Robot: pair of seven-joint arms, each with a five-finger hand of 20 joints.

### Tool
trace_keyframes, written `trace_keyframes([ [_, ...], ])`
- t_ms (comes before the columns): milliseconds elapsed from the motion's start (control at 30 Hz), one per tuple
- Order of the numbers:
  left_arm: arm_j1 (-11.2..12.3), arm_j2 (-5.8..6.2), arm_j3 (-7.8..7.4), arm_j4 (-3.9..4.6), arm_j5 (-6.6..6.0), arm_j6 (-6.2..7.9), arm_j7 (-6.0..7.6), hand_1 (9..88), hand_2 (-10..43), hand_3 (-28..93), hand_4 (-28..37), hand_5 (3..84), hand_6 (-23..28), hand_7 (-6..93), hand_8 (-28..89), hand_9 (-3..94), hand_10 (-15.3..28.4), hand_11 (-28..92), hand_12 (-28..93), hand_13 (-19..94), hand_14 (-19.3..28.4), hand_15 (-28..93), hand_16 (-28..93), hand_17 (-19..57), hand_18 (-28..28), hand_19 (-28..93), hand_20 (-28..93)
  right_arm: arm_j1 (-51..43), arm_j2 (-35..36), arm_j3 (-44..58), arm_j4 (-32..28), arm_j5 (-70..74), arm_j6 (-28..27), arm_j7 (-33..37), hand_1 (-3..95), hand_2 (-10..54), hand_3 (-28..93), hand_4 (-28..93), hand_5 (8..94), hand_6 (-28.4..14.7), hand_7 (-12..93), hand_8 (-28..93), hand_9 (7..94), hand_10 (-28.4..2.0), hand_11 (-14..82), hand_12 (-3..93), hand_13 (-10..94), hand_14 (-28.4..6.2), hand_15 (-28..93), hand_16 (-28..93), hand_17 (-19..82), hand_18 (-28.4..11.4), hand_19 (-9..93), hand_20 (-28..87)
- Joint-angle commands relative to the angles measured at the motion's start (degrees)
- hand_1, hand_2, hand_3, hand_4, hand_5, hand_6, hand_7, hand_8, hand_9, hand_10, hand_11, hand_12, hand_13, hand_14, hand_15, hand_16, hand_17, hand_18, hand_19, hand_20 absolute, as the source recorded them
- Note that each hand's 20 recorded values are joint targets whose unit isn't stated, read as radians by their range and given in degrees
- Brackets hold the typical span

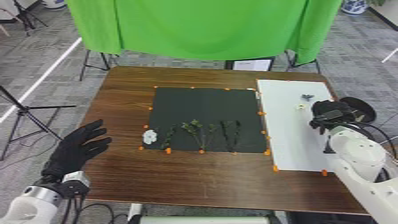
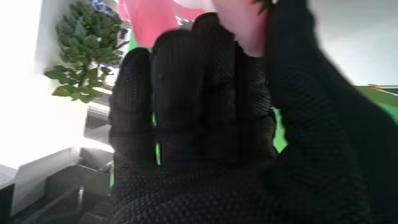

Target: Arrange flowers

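The right hand, straight-fingered, was near the table's right edge.
In the wrist view it partly covered a cut-off pink flower; whether it gripped it, I couldn't tell. It partly hid a dark container. The left hand was partly open near the left edge.

A green cloth hangs beyond the brown wooden surface; a black tripod stands left of it on gray carpet.
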Motion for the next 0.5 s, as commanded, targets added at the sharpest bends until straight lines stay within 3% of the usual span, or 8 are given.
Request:
trace_keyframes([
  [33,-0.3,0.87,0.42,0.23,-0.41,0.53,0.24,25.8,-2.7,72,-28.3,30.2,5.7,22.3,-12,25.2,13.5,29,14,23,17.9,42,-5,-7.6,22.4,47,6,0.8,0.0,-0.4,-0.4,-1.5,5.2,-1.3,45.9,-8.3,84,-28,62.0,3.4,57,3,78.9,-6.2,28.1,51.0,69,-5.2,67,30,27,-16.3,72,40],
  [100,0.3,1.10,0.16,0.06,-0.48,0.86,0.74,25.8,-2.7,72,-28.3,30.2,5.8,22.4,-12,25.2,13.5,29,15,23,17.9,42,-5,-7.6,22.4,47,6,2.2,-1.0,-1.3,-0.9,-1.2,5.7,-1.4,46.1,-8.6,84,-28,62.7,3.4,57,3,79.3,-6.1,28.3,51.2,70,-5.2,68,30,27,-16.5,73,41],
  [200,0.1,0.63,0.12,-0.02,-0.37,0.63,0.34,25.9,-2.6,72,-28.3,30.3,5.7,22.4,-12,25.2,13.5,29,15,23,17.9,42,-5,-7.6,22.5,47,6,4.9,-2.0,-3.8,-1.8,-0.9,6.6,-2.6,46.2,-8.8,85,-28,62.9,3.5,56,3,79.4,-6.2,28.2,51.4,70,-5.3,68,30,27,-16.5,73,41],
  [500,-1.1,1.20,0.30,0.21,0.09,0.09,-0.17,25.9,-2.6,72,-28.3,30.3,5.7,22.5,-12,25.2,13.6,29,15,23,17.8,42,-5,-7.6,22.4,47,5,18.1,-7.8,-16.0,-4.3,0.4,9.5,-9.6,46.1,-9.2,85,-28,63.3,3.6,56,3,79.6,-6.3,27.6,51.5,69,-5.2,67,32,27,-16.4,73,41],
])
